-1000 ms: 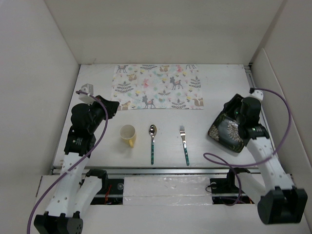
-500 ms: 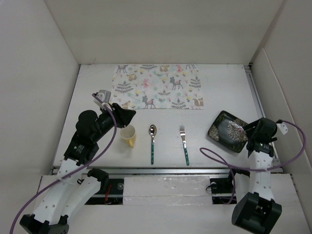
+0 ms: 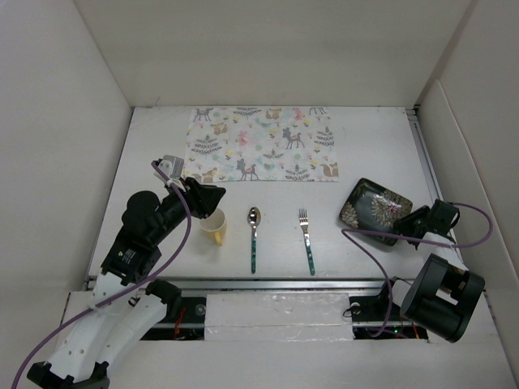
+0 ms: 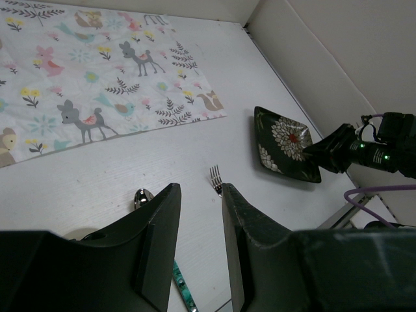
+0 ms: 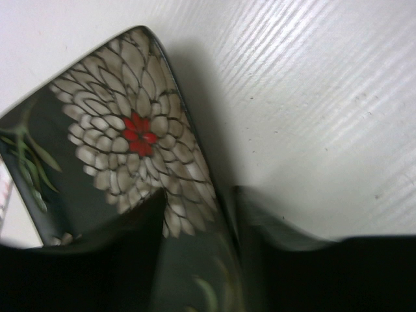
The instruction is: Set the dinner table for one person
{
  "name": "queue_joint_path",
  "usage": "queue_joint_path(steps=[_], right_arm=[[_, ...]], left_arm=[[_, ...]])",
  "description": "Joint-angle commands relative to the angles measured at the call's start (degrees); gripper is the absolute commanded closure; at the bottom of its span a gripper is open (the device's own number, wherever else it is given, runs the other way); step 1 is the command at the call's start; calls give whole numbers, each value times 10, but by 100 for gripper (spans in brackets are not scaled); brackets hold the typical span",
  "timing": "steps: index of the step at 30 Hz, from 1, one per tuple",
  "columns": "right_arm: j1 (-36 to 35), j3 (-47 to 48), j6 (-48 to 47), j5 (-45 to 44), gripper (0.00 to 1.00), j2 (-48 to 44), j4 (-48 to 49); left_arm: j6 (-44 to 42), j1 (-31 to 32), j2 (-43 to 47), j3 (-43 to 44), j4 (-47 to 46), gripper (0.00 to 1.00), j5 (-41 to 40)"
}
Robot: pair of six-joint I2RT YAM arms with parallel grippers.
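The white dinner table (image 3: 154, 154) holds a yellow cup (image 3: 212, 224), a spoon (image 3: 254, 235) and a fork (image 3: 306, 235) in a row near the front. My left gripper (image 3: 212, 197) hovers just behind the cup, empty, its jaws a narrow gap apart (image 4: 198, 188). The spoon's bowl (image 4: 141, 197) and the fork's tines (image 4: 216, 177) show beyond its fingers. My right gripper (image 3: 408, 223) is low at the right, closing on the rim of a dark flowered square plate (image 3: 373, 209). In the right wrist view the plate (image 5: 117, 130) runs between the fingers (image 5: 198, 201).
A pastel animal-printed mat (image 3: 259, 146) lies flat at the back centre; it also shows in the left wrist view (image 4: 84, 78). White panels wall the table on three sides. A metal rail (image 3: 268, 283) runs along the near edge. A purple cable loops near the plate.
My right arm has dropped low and back to the right; the plate now sits slightly further left and back. My left gripper moved right, toward the cup.
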State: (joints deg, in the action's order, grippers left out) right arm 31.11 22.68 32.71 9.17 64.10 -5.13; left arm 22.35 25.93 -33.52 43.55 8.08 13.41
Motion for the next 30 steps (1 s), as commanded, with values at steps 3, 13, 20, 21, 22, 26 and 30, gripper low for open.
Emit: queue_joint_path(steps=[3,13,20,21,22,26,30], right_arm=[[12,-1,3,74,90,33,67],[24,19,3,58,100,-156,35],[24,133,-18,160,100,-196,-24],[24,141,-10,208,100,-194,-17],[24,147,7,237,100,-191,17],[-51,176,102,299,100,-152,147],[-219,294,76,274,100,-15,160]], left_arm=[[-10,3,0,15,-10,71,-8],[-13,3,-19,15,-3,71,-19],[-16,3,-26,16,0,71,-37],[-16,3,-27,16,-1,71,-40],[-16,3,-27,16,1,71,-45],[-12,3,-25,18,4,71,-68],[-9,3,-8,20,3,56,-101]])
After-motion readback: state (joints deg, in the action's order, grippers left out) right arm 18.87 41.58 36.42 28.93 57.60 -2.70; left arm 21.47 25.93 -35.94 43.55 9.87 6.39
